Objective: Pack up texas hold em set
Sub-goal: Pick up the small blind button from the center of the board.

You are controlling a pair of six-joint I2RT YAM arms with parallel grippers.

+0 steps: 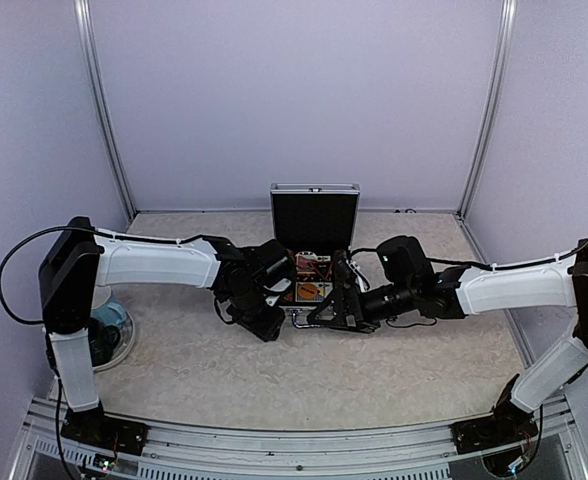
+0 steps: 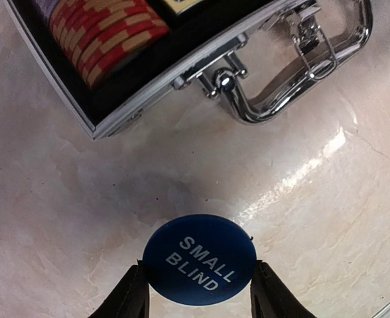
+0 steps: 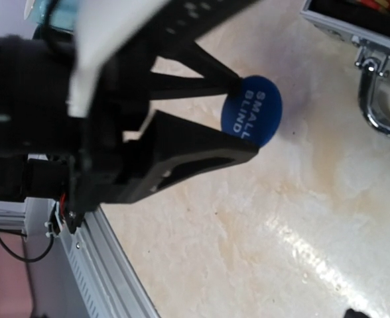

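Left fingers [image 2: 125, 296] pinch the blue button [image 2: 199, 260]; right fingers [image 1: 326, 306] gape; case [image 2: 160, 91] holds red chips [image 2: 109, 36].

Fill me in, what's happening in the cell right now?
The left gripper has the blue SMALL BLIND button pinched edge to edge between its fingers, over the table just outside the open silver case, near its handle. The right gripper is open, close beside the left one. Red and yellow chips sit in a row inside the case.
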